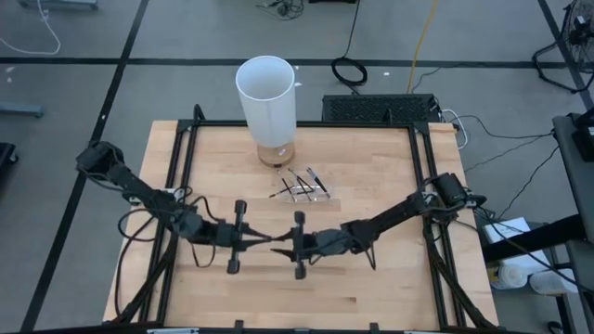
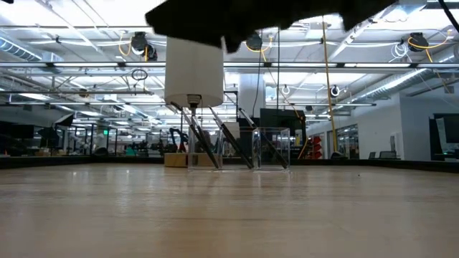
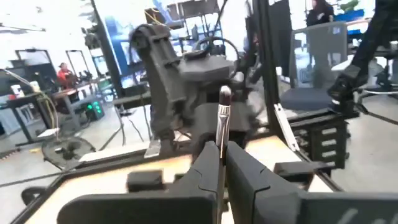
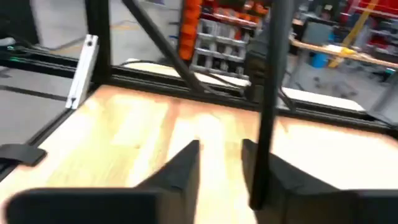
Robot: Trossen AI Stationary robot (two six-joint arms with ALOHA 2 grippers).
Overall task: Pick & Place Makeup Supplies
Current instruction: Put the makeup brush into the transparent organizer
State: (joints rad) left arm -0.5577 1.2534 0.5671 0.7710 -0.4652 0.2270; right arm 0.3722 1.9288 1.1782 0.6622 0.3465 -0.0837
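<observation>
So both grippers meet mid-table, bare wood all round. Left gripper (image 3: 219,163) pinches a makeup brush (image 3: 222,134); right gripper (image 4: 221,163) is right beside it, opening. Remaining brushes (image 1: 302,186) lie near the white cylinder (image 1: 267,109).

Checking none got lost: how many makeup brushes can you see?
About 4 brushes: one gripped in the left tool, mid-table; three leaning in the clear tray by the white cup. They overlap, so some may be hidden.
</observation>
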